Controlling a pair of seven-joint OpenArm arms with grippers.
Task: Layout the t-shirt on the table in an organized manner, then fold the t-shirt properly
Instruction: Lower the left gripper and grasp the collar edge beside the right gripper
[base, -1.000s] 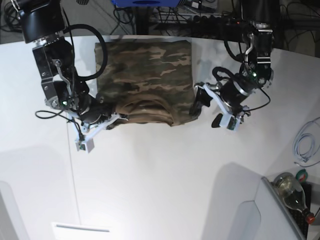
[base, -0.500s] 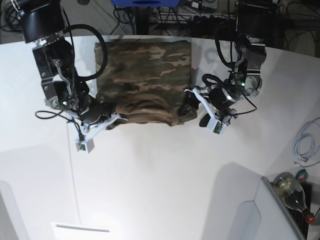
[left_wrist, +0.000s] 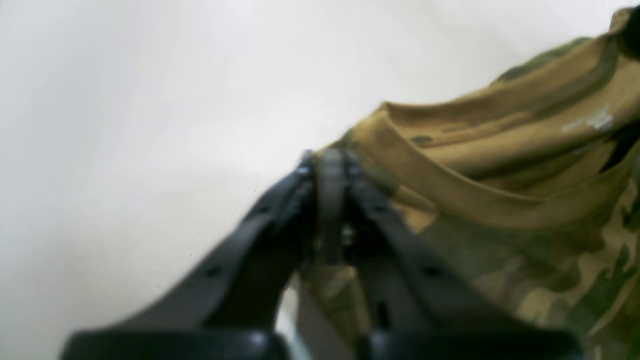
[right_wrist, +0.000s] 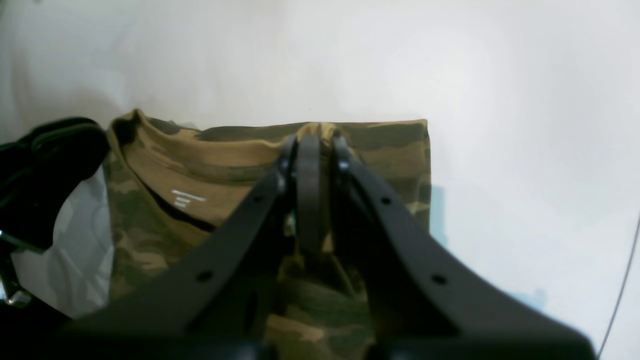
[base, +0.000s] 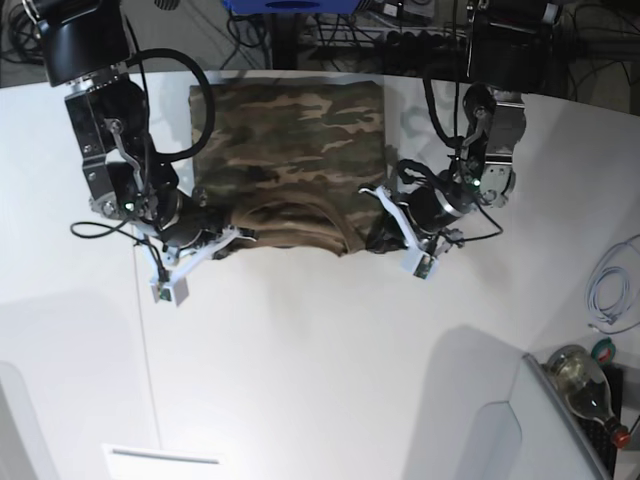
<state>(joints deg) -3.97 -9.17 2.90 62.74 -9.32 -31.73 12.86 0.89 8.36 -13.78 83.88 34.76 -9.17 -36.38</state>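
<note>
White table carries the camouflage t-shirt at upper centre of the base view. My right gripper pinches its collar-end edge; my left gripper pinches the other end of that edge. Uneven lifting could skew the fold or slip thin fabric free.

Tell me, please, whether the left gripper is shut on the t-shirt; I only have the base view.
Observer: Yes. In the left wrist view the left gripper has its jaws shut on the t-shirt edge, just beside the collar.
Operator: And the right one, please?
Observer: In the right wrist view the right gripper has its jaws shut on the shirt's folded edge, with fabric bunched at their tips.
</note>
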